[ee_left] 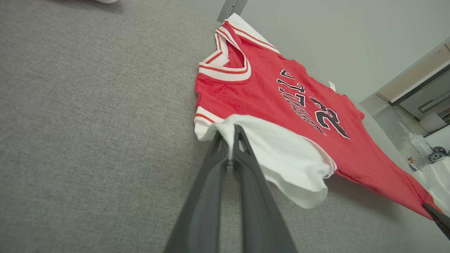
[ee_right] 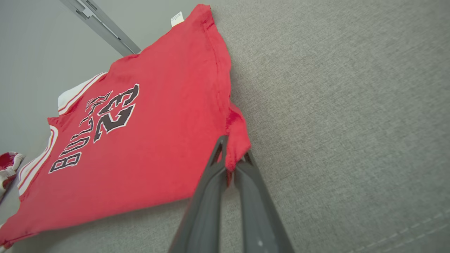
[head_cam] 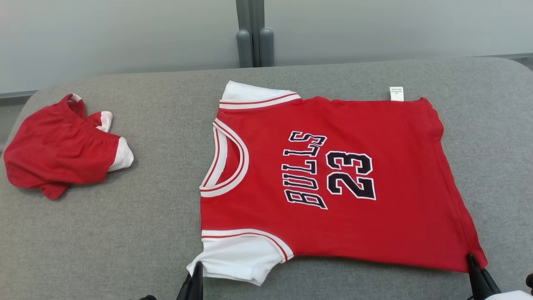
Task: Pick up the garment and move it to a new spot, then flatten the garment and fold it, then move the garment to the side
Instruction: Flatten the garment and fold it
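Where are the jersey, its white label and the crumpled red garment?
jersey (head_cam: pixel 399 225): head view, on plain red cloth near the number.
white label (head_cam: pixel 396 93): head view, middle of the tag.
crumpled red garment (head_cam: pixel 58 154): head view, its red middle.

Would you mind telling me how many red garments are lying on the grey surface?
2: the jersey spread in the middle, sleeve pinched by the left gripper and hem corner by the right gripper; the shorts crumpled at the left.
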Available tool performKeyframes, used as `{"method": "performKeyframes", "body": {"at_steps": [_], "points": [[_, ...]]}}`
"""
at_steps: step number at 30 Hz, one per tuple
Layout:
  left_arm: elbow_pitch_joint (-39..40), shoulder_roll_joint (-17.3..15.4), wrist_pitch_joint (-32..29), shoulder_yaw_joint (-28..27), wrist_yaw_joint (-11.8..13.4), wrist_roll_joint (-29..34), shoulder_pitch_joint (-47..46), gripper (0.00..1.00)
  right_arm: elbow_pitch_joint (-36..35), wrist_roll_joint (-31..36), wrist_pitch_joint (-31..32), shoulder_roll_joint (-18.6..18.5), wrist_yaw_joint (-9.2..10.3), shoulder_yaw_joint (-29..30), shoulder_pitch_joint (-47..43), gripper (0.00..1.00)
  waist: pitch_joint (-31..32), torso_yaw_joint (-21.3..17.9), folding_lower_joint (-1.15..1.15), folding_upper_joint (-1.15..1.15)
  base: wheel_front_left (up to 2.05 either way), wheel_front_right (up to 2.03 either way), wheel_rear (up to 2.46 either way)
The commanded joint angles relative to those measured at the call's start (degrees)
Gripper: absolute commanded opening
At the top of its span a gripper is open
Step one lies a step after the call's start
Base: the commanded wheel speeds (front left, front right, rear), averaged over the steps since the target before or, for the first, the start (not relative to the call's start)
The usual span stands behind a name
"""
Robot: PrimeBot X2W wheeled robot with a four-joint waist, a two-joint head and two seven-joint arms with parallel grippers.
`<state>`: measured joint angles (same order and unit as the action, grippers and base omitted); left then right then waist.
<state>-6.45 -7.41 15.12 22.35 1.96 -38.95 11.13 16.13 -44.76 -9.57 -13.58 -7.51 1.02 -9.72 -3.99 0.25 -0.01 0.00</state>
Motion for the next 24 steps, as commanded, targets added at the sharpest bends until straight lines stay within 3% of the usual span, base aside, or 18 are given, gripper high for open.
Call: {"method": "performKeyframes", "body": {"at_steps": [1, 13, 24], "points": [[0.3, -0.6, -0.1, 0.0, -0.3, 0.4, 0.7, 0.0, -0.9, 1.1, 1.0, 0.4, 0.04, 1.1, -1.0, 0.0, 0.4, 0.4, 0.01, 0.0, 0.0, 0.0, 0.0], [-0.5, -3.1, -3.4, 3.0, -3.2, 3.9, -8.6, 0.0, -5.2, 6.2, 9.5, 4.5, 0.04, 5.2, 2.4, 0.0, 0.2, -0.2, 0.01, 0.0, 0.0, 0.0, 0.0], [-7.5, -4.2, -6.9, 5.0, -7.0, 6.1, -24.2, 0.0, -8.5, 2.5, 16.9, 6.8, 0.04, 8.3, 9.4, 0.0, -2.6, -1.5, 0.01, 0.0, 0.0, 0.0, 0.0]]}}
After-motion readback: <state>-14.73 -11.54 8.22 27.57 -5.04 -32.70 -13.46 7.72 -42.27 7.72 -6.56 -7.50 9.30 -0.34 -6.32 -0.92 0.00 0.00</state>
